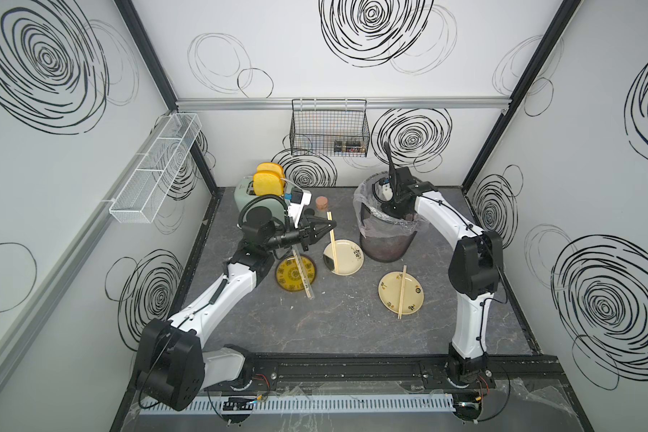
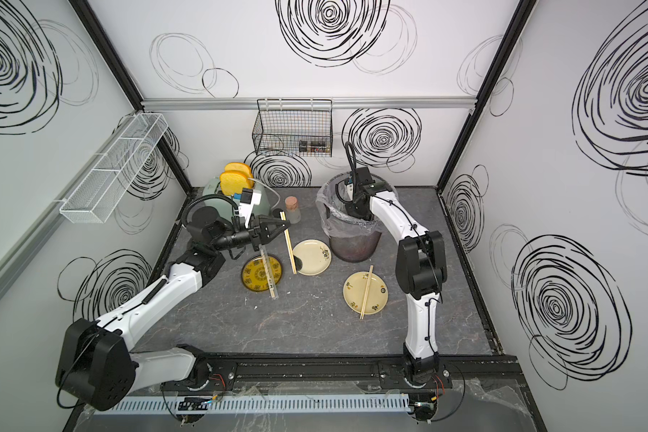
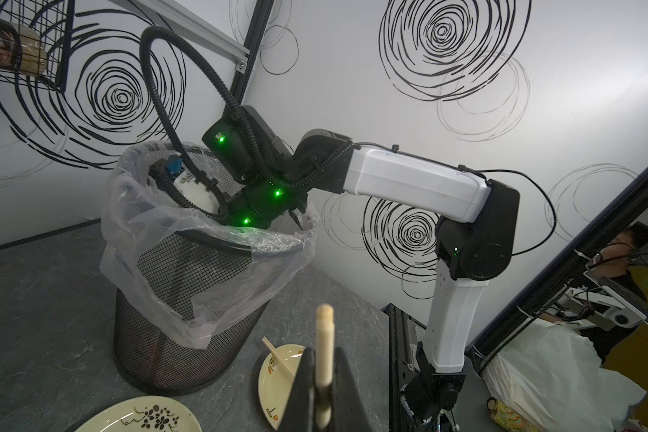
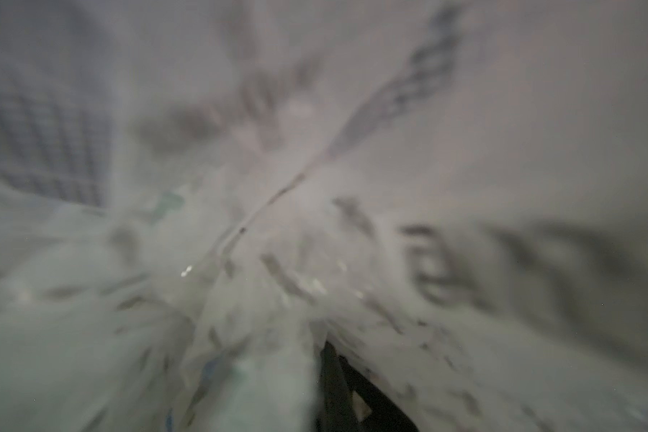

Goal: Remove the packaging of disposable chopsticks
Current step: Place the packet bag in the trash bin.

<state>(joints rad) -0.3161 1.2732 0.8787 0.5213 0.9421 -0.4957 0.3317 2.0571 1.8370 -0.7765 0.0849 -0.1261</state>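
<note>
Grey table (image 1: 345,329), enclosed on three sides. A mesh bin (image 1: 388,247) with a clear liner (image 1: 365,220) is stood at the far side. The right arm (image 1: 472,269) is bent over the rim, and the right gripper is sunk inside the bin, its jaws hidden in both top views. It is recorded as clenched. What it is clenched on cannot be told, as only blurred clear plastic with dark print (image 4: 408,93) is shown in the right wrist view.

Three plates are laid out:
- **Floral plate (image 1: 352,258):** an unwrapped pair (image 1: 333,250) is held above it by the left gripper (image 1: 333,224), with the jaws closed on the wood near the far end.
- **Cream plate (image 1: 414,295) with small rim motifs:** a second bare pair (image 1: 402,291) is laid across it.
- **Yellow patterned plate (image 1: 287,278):** the wrapped pair (image 1: 300,267) is lying across it, enclosed in its sleeve (image 1: 307,290) and overhanging the near rim.

Handling, judged: the sticks are expected to be light, stiff and easily clamped. The sleeve is expected to be thin, limp and slippery, and likely to cling. The overhanging end is judged the best place to pinch. The film should be taken just past the stick tips while the wood is pinned through the film at the other end. The sleeve can then be drawn off lengthways. The plate may be dragged along.
</note>
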